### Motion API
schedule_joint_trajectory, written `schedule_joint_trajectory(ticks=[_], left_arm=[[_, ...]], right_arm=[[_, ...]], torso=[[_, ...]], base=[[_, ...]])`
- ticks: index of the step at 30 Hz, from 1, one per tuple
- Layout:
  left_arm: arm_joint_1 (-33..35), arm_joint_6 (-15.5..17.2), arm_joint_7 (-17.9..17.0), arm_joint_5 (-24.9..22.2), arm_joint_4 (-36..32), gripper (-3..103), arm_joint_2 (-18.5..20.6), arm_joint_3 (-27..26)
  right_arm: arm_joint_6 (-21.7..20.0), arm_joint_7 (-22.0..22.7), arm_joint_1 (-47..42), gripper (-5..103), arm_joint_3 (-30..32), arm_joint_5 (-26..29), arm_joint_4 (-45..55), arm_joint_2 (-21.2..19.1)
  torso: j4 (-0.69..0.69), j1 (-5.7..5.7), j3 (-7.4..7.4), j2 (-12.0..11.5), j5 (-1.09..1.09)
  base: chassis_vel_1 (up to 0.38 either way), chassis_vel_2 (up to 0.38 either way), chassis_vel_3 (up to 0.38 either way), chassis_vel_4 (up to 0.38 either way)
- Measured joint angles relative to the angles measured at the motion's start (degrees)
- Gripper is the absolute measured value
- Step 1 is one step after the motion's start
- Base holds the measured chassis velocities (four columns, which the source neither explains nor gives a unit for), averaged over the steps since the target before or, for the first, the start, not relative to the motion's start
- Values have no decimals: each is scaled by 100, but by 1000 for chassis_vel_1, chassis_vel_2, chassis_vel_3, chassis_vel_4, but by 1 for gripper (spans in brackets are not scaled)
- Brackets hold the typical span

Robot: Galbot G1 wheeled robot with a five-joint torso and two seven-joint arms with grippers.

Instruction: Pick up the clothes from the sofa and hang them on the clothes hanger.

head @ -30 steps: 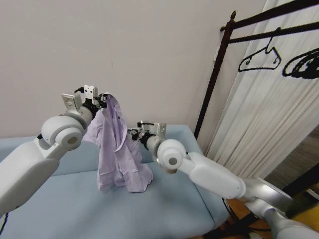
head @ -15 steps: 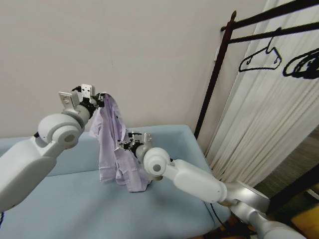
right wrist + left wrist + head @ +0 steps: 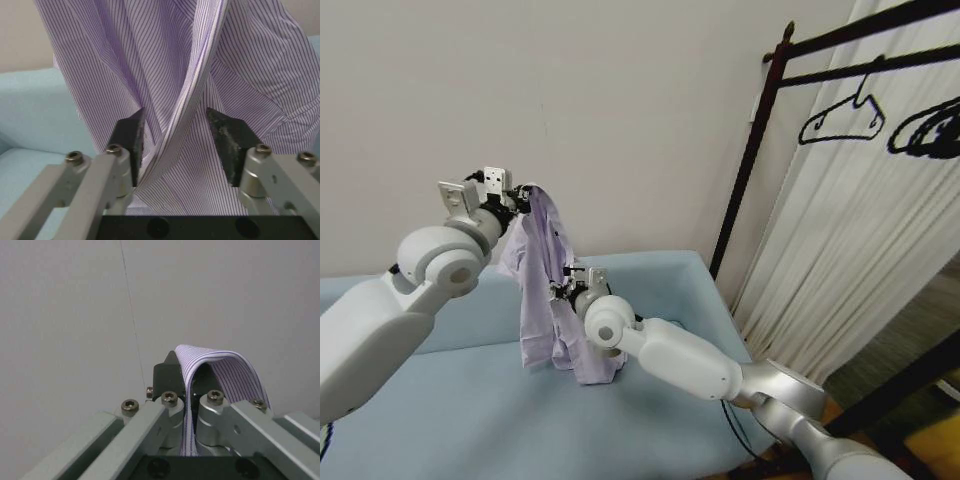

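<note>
A purple striped shirt hangs above the light blue sofa, its lower end bunched on the seat. My left gripper is shut on the shirt's top fold, with the striped cloth pinched between its fingers. My right gripper has come up against the hanging shirt at mid height. It stands open in the right wrist view, and a fold of the shirt lies between its black pads. The black clothes rack with a wire hanger stands at the right.
A pale wall rises behind the sofa. A white curtain hangs behind the rack, and more black hangers hang on the rail at the far right. Wooden floor shows at the lower right.
My right arm has swung left and brought its gripper in against the hanging shirt. The left gripper has held the shirt up, nearly still.
</note>
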Motion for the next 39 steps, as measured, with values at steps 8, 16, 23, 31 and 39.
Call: schedule_joint_trajectory(ticks=[8, 16, 23, 31, 39], left_arm=[[-82, -2, 8, -56, 3, 1, 10, -2], [-65, -3, 8, -62, -8, 1, 61, -34], [27, -23, 4, 60, 1, 1, 74, -98], [194, -44, 4, 265, -50, 1, 39, -149], [308, -61, -5, 481, -107, 1, -8, -198]], right_arm=[[12, -76, -3, 13, -67, -172, -108, 102], [16, -96, -8, 1, -109, -400, -127, 41], [-126, -98, 194, 1, -158, -809, 0, -477], [-271, -235, 673, 1, -51, -963, 176, -1076], [-496, -579, 1205, 1, 25, -1046, 301, -1675]], torso=[[0, 0, 0, 0, 0], [1, 0, 0, 0, 0], [0, 0, 0, 0, 1], [0, 0, 0, 0, 2], [0, 0, 0, 0, 2]], base=[[0, 0, 0, 0], [0, 0, 0, 0], [0, 0, 0, 0], [0, 0, 0, 0], [0, 0, 0, 0]])
